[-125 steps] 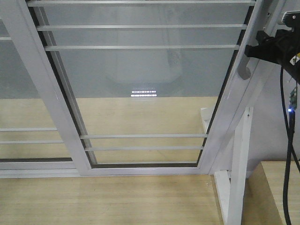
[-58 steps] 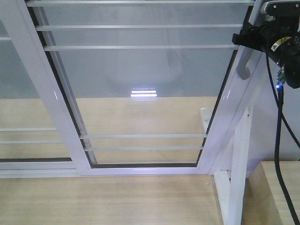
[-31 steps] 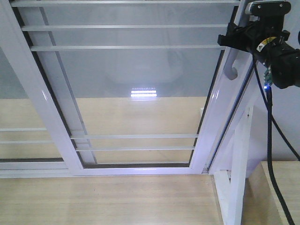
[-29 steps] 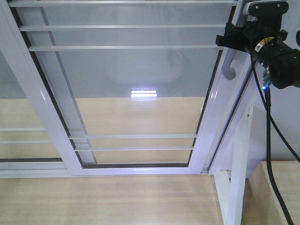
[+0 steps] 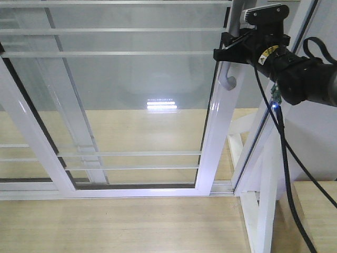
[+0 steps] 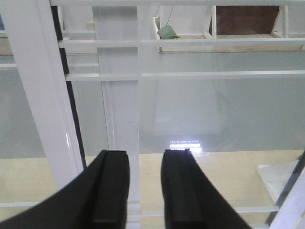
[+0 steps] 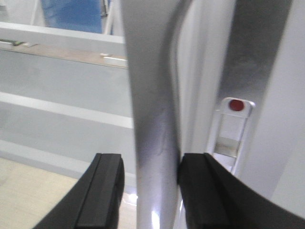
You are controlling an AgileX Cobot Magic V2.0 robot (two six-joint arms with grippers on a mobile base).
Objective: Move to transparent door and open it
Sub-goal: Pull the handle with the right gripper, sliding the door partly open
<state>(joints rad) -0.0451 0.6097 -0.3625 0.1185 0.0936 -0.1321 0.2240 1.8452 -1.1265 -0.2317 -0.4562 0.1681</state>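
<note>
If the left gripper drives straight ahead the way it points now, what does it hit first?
Probably the glass of the door or a white upright right ahead of the left gripper. Nothing shows between its fingers and the panel, though depth is hard to judge through clear glass.

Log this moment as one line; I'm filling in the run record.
stage: sliding open | right gripper: around pull handle | transparent door: partly open | left gripper: free, holding nothing

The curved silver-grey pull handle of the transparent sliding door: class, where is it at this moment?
In the front-facing view the curved silver-grey pull handle sits upper right, on the transparent sliding door's right stile, directly beside the black right gripper; the right wrist view shows it between the fingers.
</note>
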